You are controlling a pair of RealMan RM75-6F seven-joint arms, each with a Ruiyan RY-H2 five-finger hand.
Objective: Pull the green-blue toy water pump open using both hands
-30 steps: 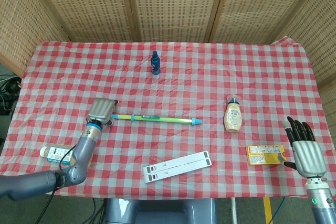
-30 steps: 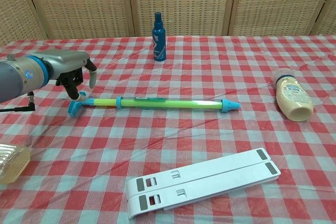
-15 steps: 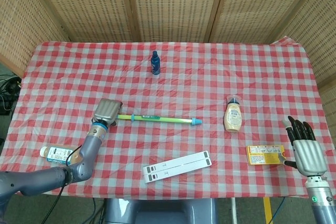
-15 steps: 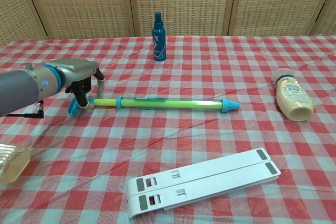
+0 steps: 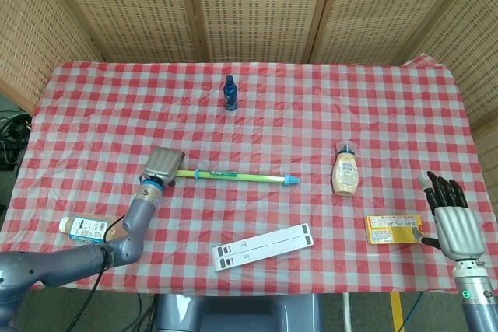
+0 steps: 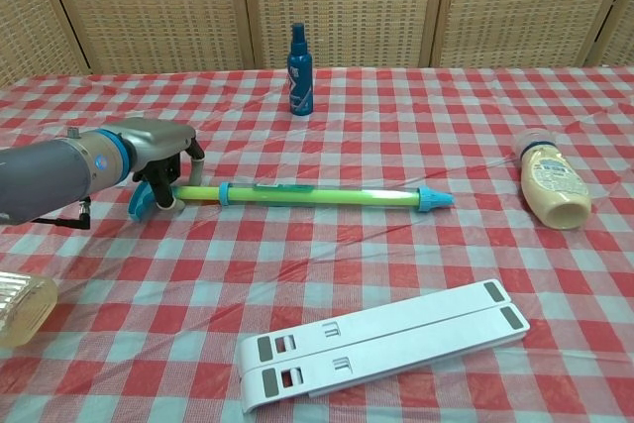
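Barely begun: toy water pump (image 6: pixel 317 194) flat and unextended at centre frame, left hand (image 6: pixel 163 151) over its handle end, grasp unclear. Right hand (image 5: pixel 451 219) at lower right, well apart, fingers (image 5: pixel 443 190) released and holding nothing; both grips and the pull left.

A red-and-white checked cloth (image 6: pixel 327 245) with a slight plastic sheen covers the table. The toy water pump (image 6: pixel 317 194) is glossy translucent green and blue plastic. The left hand (image 6: pixel 158 151) has a smooth matt grey shell with dark fingers. Woven cane panels (image 5: pixel 249 5) in bare wooden frames fill the top of the frame.

Left hand (image 5: pixel 163 164) over pump (image 5: pixel 237 177) end
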